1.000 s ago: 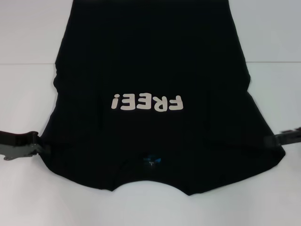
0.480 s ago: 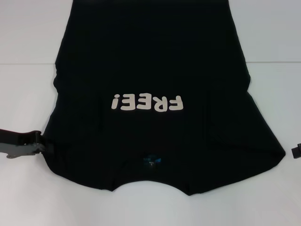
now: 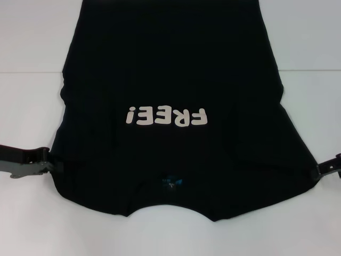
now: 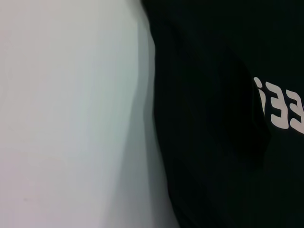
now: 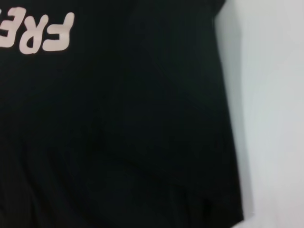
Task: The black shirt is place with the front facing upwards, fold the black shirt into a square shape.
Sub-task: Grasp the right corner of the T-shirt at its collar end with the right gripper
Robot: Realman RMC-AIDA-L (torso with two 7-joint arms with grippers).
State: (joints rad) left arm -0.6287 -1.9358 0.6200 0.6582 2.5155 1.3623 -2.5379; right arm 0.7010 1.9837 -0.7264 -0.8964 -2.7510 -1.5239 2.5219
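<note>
Black shirt [image 3: 170, 96] flat between pincers: left pincer [image 3: 49, 162], right pincer [image 3: 318, 170] at sleeve edges; grip state unclear.

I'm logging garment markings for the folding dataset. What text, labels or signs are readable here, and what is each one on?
"FREE!": off-white lettering on the chest of the black shirt, seen upside down in the head view.
Small blue neck label inside the collar: too small to read.
No other text is visible.

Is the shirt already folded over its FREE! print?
No: in the head view the shirt lies flat, its lettering fully uncovered.
</note>
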